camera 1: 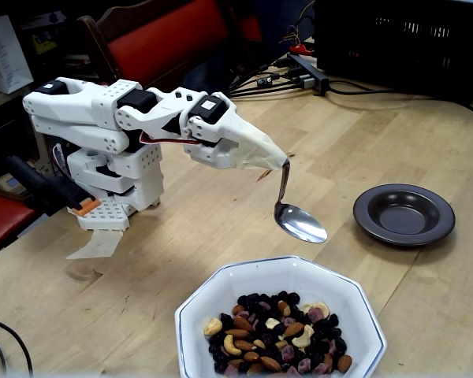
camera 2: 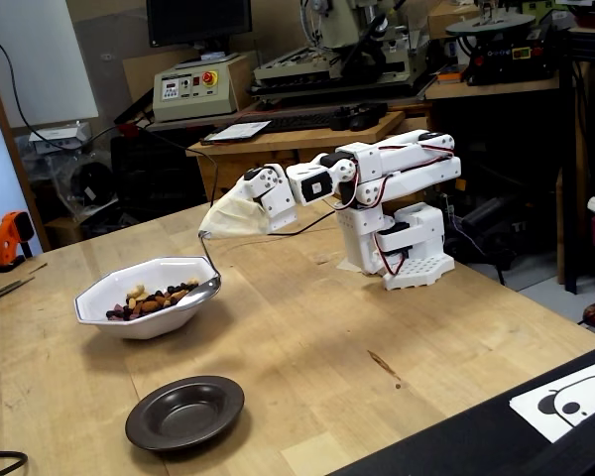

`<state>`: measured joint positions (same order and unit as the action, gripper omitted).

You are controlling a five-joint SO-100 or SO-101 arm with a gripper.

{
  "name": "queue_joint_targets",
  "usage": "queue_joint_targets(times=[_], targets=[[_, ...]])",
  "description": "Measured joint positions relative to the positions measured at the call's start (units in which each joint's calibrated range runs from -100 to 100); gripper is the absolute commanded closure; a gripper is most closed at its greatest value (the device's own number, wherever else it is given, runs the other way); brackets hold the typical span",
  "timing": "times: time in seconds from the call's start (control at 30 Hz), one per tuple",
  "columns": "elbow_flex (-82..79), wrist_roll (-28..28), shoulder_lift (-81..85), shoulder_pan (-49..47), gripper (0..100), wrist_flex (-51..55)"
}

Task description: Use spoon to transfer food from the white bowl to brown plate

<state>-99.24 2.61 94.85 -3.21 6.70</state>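
Observation:
My gripper (camera 1: 277, 161) (camera 2: 206, 233) is wrapped in cream tape and shut on the handle of the spoon (camera 1: 298, 220) (camera 2: 207, 285). The spoon hangs down with an empty oval bowl, just above and behind the far rim of the white bowl (camera 1: 213, 290) (camera 2: 94, 313). Food (camera 1: 277, 331) (camera 2: 151, 296), a mix of nuts and dark dried fruit, fills the bowl's bottom. The brown plate (camera 1: 404, 214) (camera 2: 185, 412) lies empty on the table, to the right of the spoon in one fixed view and in front of the bowl in the other.
The arm's white base (camera 1: 114, 189) (camera 2: 409, 253) stands on the wooden table (camera 1: 378, 134). Cables and a power strip (camera 1: 299, 75) lie at the table's back. A red chair (camera 1: 165, 35) stands behind the arm. A paper sheet (camera 2: 575, 397) lies near the front right edge.

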Motion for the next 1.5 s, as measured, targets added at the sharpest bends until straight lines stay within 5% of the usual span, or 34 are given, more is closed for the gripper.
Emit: queue_joint_targets(times=[1.5], targets=[[1.68,0.00,0.86,0.00,96,0.00]])
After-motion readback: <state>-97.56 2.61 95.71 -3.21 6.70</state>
